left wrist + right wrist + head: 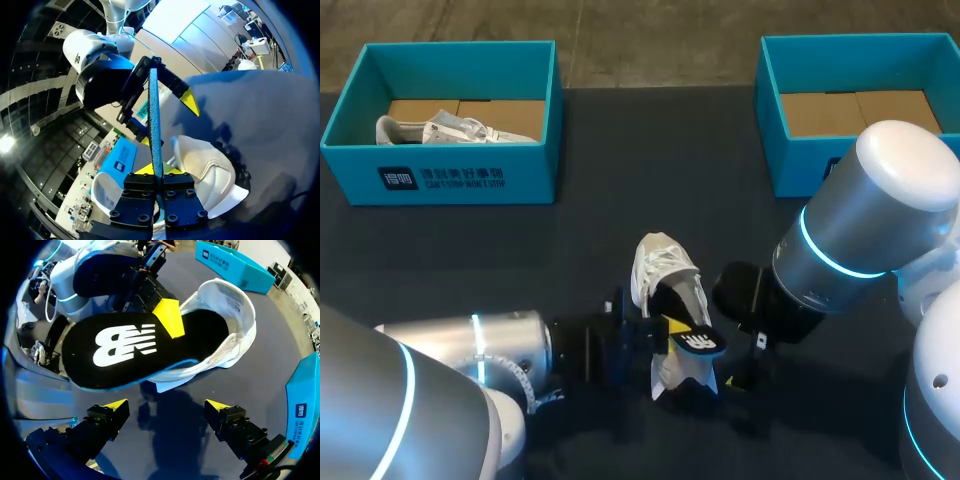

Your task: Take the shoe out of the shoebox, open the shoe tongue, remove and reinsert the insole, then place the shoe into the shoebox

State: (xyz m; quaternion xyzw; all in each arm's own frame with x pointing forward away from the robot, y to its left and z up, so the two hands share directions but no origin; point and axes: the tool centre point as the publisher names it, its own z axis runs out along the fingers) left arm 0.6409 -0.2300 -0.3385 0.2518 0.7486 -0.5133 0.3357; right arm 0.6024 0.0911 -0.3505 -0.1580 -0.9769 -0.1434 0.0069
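Left gripper (157, 169), low at the near middle, is clamped on the black insole (115, 347), whose heel end is lifted while its front runs into the mouth of the white shoe (663, 268). That shoe lies on the dark table (570, 230), outside both boxes. Just right of it the right gripper (166, 405) hovers, fingers spread wide and holding nothing. Far left, a teal shoebox (440, 175) holds another pale shoe (450, 130). Far right, the second shoebox (795, 165) shows only its cardboard floor (860, 110).
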